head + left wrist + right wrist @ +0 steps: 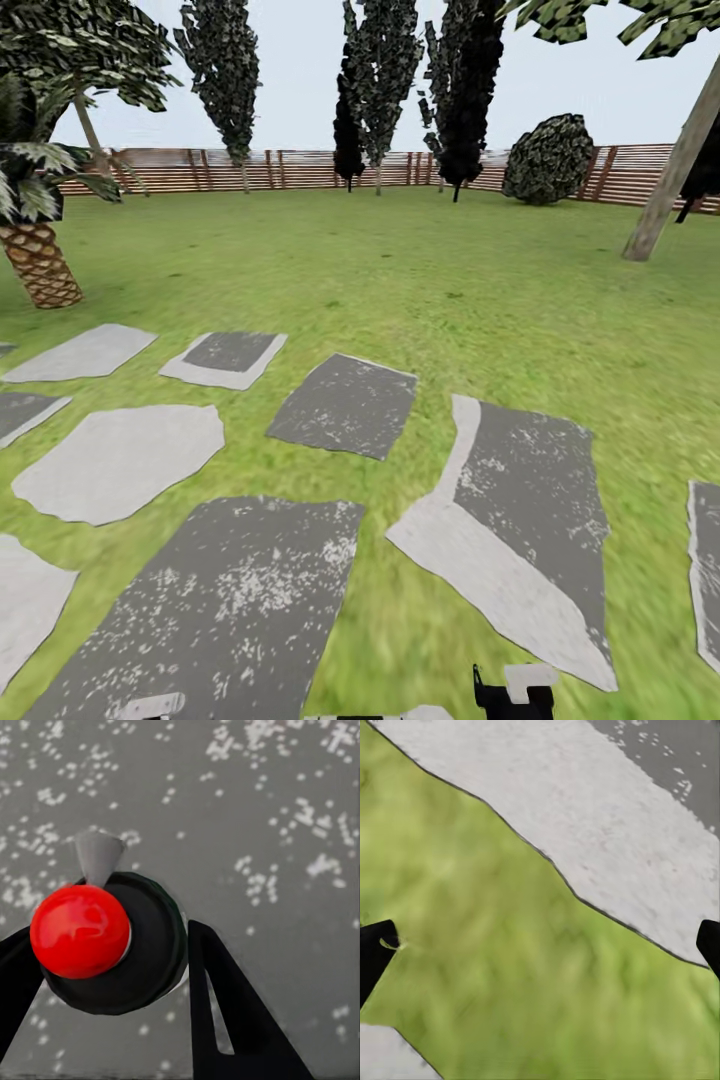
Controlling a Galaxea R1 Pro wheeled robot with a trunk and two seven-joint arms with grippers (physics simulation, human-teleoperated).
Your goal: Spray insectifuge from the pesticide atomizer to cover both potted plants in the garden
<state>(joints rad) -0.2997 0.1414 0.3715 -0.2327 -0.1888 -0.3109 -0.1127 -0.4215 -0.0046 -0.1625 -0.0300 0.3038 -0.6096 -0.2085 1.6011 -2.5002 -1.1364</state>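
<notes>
The pesticide atomizer (142, 960) appears from above in the left wrist view: a round dark body, a glossy red top and a small grey nozzle. My left gripper (112, 937) is shut on it, one black finger (232, 1012) pressed against each side, above a speckled grey stepping stone (262, 810). My right gripper (544, 937) is open and holds nothing, hanging over grass beside a pale stone (585, 810). The garden lawn (450, 260) stretches ahead in the head view. The potted plants are out of view.
Flat grey stepping stones (350, 405) lie across the near grass. A palm trunk (40, 265) stands at left, a leaning trunk (665, 190) at right. A brown slatted fence (300, 168), tall dark trees (385, 80) and a round bush (548, 160) line the back.
</notes>
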